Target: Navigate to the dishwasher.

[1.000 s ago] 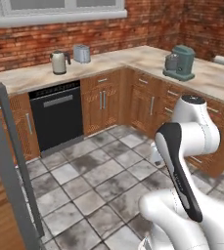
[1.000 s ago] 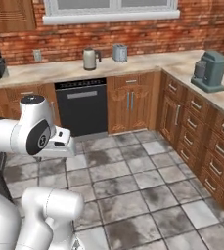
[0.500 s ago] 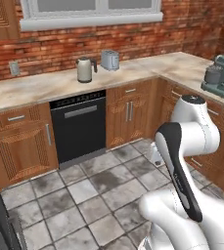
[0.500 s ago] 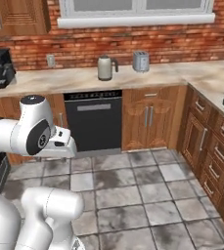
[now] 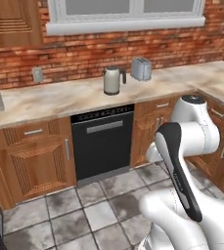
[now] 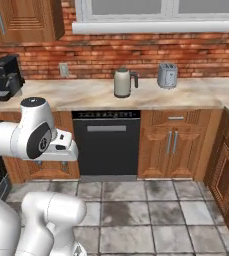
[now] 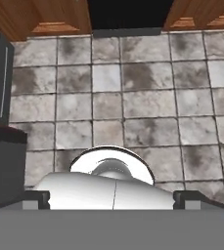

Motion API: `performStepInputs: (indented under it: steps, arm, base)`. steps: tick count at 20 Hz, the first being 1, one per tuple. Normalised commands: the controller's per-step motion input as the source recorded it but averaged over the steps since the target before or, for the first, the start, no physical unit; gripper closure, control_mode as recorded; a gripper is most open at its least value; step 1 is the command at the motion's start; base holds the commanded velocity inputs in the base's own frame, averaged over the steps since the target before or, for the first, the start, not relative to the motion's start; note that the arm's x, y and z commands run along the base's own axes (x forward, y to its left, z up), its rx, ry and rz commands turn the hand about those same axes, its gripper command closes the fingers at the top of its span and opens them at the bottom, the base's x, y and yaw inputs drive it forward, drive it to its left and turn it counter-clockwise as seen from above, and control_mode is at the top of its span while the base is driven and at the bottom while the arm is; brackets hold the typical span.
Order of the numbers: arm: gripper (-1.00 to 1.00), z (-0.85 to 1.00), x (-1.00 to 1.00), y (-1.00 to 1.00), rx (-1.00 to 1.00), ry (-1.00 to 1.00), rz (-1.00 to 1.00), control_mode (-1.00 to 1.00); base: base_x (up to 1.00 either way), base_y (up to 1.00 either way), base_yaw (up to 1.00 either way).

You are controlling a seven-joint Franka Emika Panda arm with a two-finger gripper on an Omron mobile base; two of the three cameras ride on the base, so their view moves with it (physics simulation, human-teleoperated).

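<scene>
No legible text, label, brand, number or sign appears in any view. The dishwasher (image 5: 102, 142) carries a pale dotted band along its dark top strip, which might be control markings, but it is too small and blurred to read. The kettle (image 6: 122, 82) and toaster (image 6: 167, 75) bear no readable marks.

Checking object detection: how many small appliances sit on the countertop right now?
3. Kettle above the dishwasher, toaster to its right, black coffee machine at far left. More may sit outside the frame.
</scene>
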Motion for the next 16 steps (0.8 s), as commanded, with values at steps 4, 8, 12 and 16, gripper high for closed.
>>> performStepInputs:
  steps: [4,8,12,16]
  arm:
    - [-1.00,0.00,0.00,0.00,0.00,0.00,0.00,1.00]
    - [-1.00,0.00,0.00,0.00,0.00,0.00,0.00,1.00]
    - [-1.00,0.00,0.00,0.00,0.00,0.00,0.00,1.00]
    - [-1.00,0.00,0.00,0.00,0.00,0.00,0.00,1.00]
  base:
    - [1.00,-0.28,0.28]
    - [1.00,-0.32,0.27]
    - [0.83,-0.38,0.22]
    - [0.65,-0.41,0.18]
